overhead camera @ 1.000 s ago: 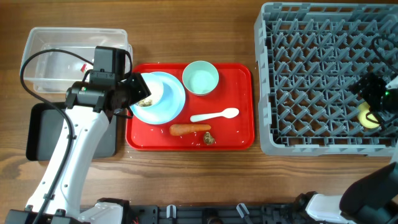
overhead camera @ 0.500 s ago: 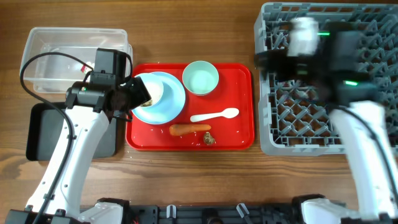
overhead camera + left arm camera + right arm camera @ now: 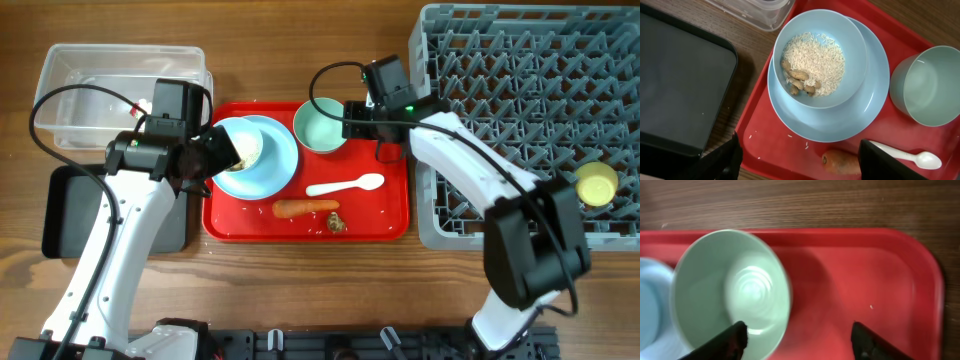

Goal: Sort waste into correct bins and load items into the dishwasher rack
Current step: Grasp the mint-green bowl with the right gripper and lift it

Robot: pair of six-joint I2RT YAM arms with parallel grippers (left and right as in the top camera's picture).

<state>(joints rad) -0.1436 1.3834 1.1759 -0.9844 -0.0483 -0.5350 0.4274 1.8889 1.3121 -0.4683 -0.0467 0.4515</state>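
Red tray at the centre of the wooden counter carries most of the sorting job, with both arms poised over it. The right gripper hangs with its jaws spread wide and holds nothing. The mint bowl stands upright just below it, its near rim lying between the two fingers, one finger over the bowl's inside and the other over bare tray; whether either touches the bowl cannot be told. The left gripper is likewise released and empty, hovering over the near edge of the plate. The pale bowl sits on that plate and holds rice and brown scraps. The carrot and the spoon lie on the tray in front of the plate, apart from both grippers. Off to the right, the cup rests in the rack. The tub and the black tray stand left of the red tray.
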